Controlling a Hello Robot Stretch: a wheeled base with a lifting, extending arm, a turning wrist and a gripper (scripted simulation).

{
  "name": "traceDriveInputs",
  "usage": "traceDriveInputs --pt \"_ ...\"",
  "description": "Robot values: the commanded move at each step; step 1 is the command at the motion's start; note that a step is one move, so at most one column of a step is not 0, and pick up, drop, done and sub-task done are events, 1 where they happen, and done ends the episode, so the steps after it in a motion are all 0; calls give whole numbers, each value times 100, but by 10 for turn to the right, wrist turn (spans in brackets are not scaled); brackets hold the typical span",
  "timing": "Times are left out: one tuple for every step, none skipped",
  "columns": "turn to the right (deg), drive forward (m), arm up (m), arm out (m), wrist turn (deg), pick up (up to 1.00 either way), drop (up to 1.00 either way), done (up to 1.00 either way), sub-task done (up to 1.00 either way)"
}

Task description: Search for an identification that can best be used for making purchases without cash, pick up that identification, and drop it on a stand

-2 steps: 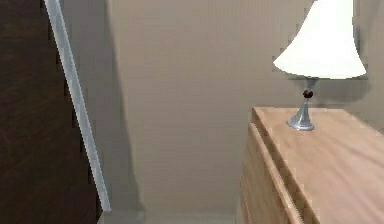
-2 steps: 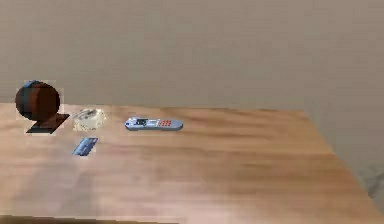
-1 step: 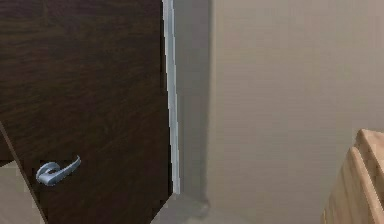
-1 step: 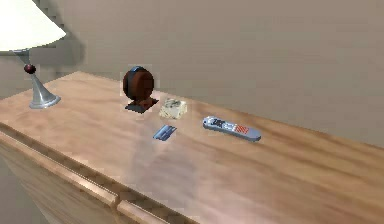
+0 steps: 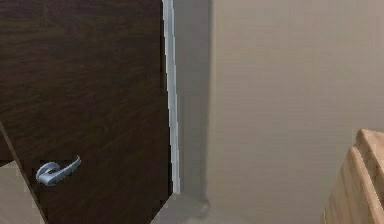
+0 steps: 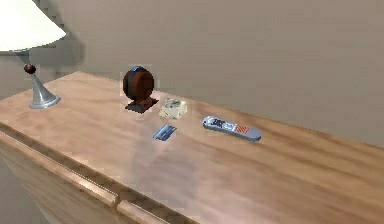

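A small flat bluish card-like thing (image 6: 164, 132) lies on the wooden top (image 6: 260, 175) of a low cabinet, near the middle of the arm side view. Just behind it sits a small pale lumpy object (image 6: 173, 108). A grey remote control (image 6: 231, 128) with coloured buttons lies to the card's right.
A round dark reddish-brown object (image 6: 139, 85) stands on a small base behind the card. A lamp with a white shade and a silver foot (image 6: 40, 95) stands at the cabinet's left end. In the forward view there is a dark wooden door (image 5: 90, 90) with a silver lever handle (image 5: 57, 170), a beige wall (image 5: 290, 90) and a wooden cabinet corner (image 5: 360, 185).
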Motion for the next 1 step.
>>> traceDriveInputs --pt "0 0 38 0 0 0 0 0 0"
